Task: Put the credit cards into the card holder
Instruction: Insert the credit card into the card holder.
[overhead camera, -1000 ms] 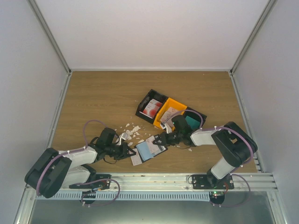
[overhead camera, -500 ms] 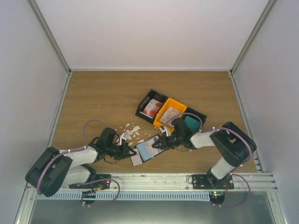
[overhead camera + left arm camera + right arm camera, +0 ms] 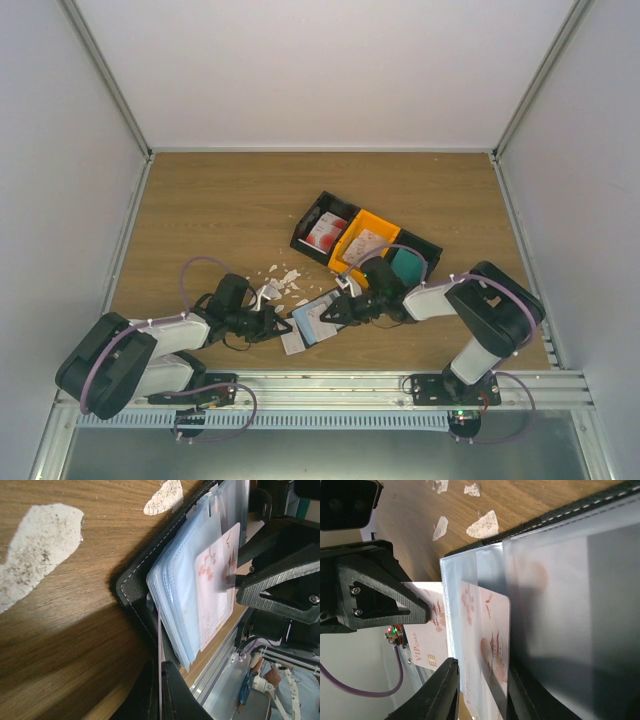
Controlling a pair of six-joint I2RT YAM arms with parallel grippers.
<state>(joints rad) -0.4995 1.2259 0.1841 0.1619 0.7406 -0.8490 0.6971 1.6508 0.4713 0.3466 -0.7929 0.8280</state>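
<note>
The black card holder (image 3: pixel 312 322) lies open on the table, its pale blue sleeves up. It also shows in the left wrist view (image 3: pixel 134 592) and the right wrist view (image 3: pixel 555 517). My left gripper (image 3: pixel 274 322) (image 3: pixel 160 692) is shut on a pale pink card at the holder's left end, with a thin pink edge between the fingers. My right gripper (image 3: pixel 336 309) (image 3: pixel 482 695) is letting go of a pale pink credit card (image 3: pixel 487 630) (image 3: pixel 217 592), which sits partly inside a clear sleeve. The card (image 3: pixel 422 640) (image 3: pixel 292 343) in my left gripper lies over the holder's left cover edge.
Three bins stand behind: a black one (image 3: pixel 304 226) with red-and-white cards, an orange one (image 3: pixel 383 220) with pale cards, a black one (image 3: pixel 432 246) with a teal card. White scraps (image 3: pixel 281 275) (image 3: pixel 40 550) lie left of the holder. The table's metal front rail (image 3: pixel 320 385) is close.
My right gripper has moved slightly nearer with the pink card, sliding it further into the holder's sleeve. The left gripper and holder have stayed put.
</note>
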